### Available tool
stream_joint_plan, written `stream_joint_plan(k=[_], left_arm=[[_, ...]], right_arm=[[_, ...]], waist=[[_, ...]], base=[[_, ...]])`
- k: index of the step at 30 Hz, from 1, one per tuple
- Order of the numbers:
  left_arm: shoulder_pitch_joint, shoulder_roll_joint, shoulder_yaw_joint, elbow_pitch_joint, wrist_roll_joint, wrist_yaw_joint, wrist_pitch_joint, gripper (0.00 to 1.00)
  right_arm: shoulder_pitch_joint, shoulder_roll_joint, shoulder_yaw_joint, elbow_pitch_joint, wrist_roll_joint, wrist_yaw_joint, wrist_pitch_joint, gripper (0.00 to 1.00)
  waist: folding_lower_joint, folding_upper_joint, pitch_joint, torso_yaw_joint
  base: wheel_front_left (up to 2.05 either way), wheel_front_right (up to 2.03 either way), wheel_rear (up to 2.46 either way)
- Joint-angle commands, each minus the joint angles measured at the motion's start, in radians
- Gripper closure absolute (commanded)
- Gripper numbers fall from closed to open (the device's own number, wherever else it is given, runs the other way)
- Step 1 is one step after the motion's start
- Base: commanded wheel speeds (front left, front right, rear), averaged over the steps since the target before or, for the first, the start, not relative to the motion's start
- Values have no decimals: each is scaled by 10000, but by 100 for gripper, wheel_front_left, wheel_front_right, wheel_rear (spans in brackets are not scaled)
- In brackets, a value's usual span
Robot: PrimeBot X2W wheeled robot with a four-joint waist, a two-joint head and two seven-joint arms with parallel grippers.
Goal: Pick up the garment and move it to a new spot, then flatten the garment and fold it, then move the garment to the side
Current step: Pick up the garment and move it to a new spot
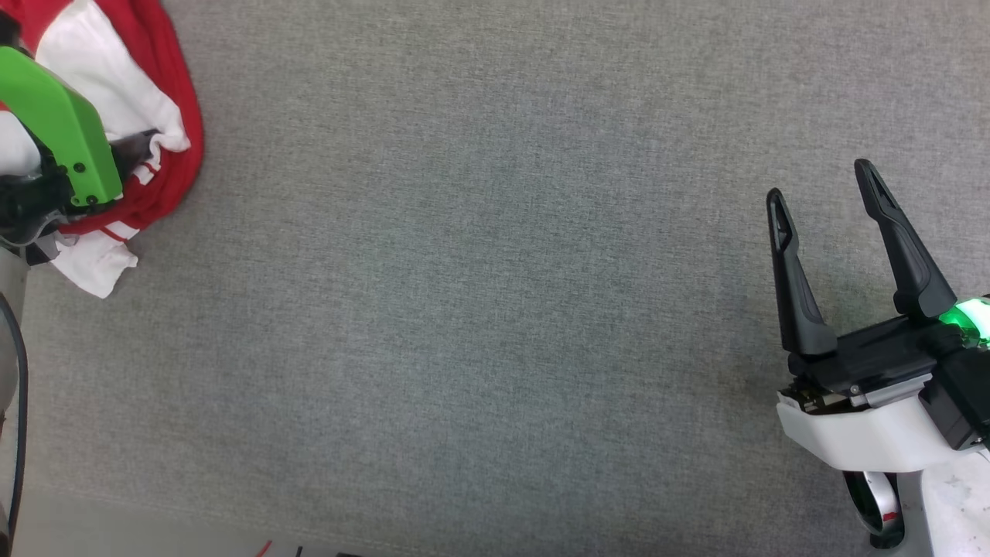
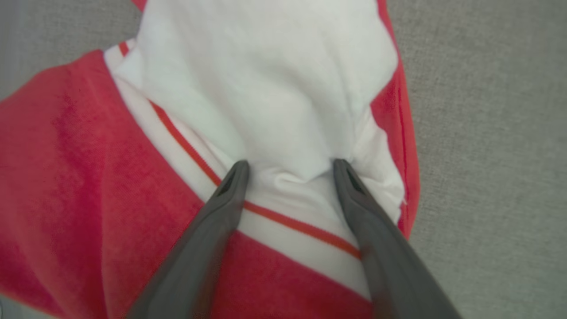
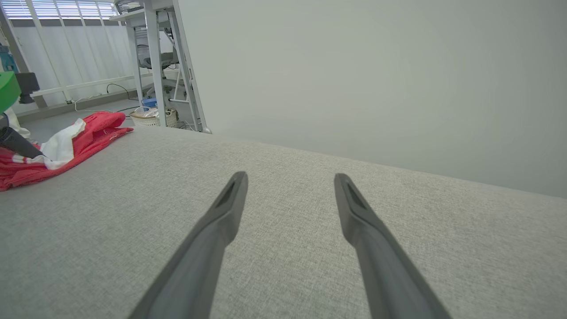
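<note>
From the head, we see the garment [image 1: 166, 108] heaped at the desk's [image 1: 495, 309] left edge, toward the far corner. It is soft red knit crumpled around a white sleeve, with thin red-and-white striped trim. The left jaws reach into the heap, mostly hidden beneath a smooth green cover [image 1: 58, 116], so from here we cannot tell how they stand. The desk wears a grey woven cloth with a fine, even grain. Near its right edge the right jaws stand wide open over bare cloth. Their two long matt black fingers [image 1: 793, 286] taper to narrow tips and sit on a glossy white wrist shell [image 1: 851, 433] with a green light [image 1: 971, 317].

From the left wrist, the left jaws are spread wide, not clamped. Both fingers press their tips into the white cloth, and a puckered fold rises between them. A red stripe crosses the white band beneath, with plush red cloth below and to the left.

From the right wrist, the right jaws are parted over flat grey weave. The garment lies low and rumpled near the far-left corner, with one dark left finger against it. Beyond the desk stand a plain pale wall [image 3: 376, 66], white metal legs [image 3: 153, 66] and slatted blinds [image 3: 53, 9].
</note>
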Motion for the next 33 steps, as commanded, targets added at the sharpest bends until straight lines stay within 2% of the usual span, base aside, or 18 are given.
stream_joint_plan(k=[1, 7, 8, 9, 16, 24, 33], left_arm=[[-40, 2, -316, 186, 77, -28, 228, 0], [259, -117, -1086, 531, -175, -28, 258, 0], [278, -79, -1186, 529, -201, -28, 160, 40], [280, -25, -1278, 524, -255, -28, 11, 100], [-127, 599, -1957, 46, -379, -28, -1144, 100], [-849, 1316, -3313, -1108, -60, -28, -2403, 100], [-1542, 1431, -5086, -2907, 210, -28, -2983, 100]], right_arm=[[-179, 3, -8, -54, -86, -6, -46, 0], [-268, 63, 79, 24, -66, -6, -46, 0], [-265, 90, 77, 28, -64, -6, -46, 0], [-257, 117, 66, 36, -58, -6, -46, 0], [-61, 283, -6, 182, 101, -6, -46, 0], [307, 670, 161, 462, 317, -6, -46, 0], [828, 954, 4, 586, 532, -6, -46, 0]], waist=[[-1, 0, 167, -132], [-1, 0, 182, -252], [-1, 0, 152, -264], [-1, 0, 103, -269], [-1, 0, -639, -118], [-1, 0, -2001, -109], [-1, 0, -3015, -533]], base=[[0, 0, 0], [0, 0, 0], [0, 0, 0], [0, 0, 0], [0, 0, 0], [0, 0, 0], [0, 0, 0]])
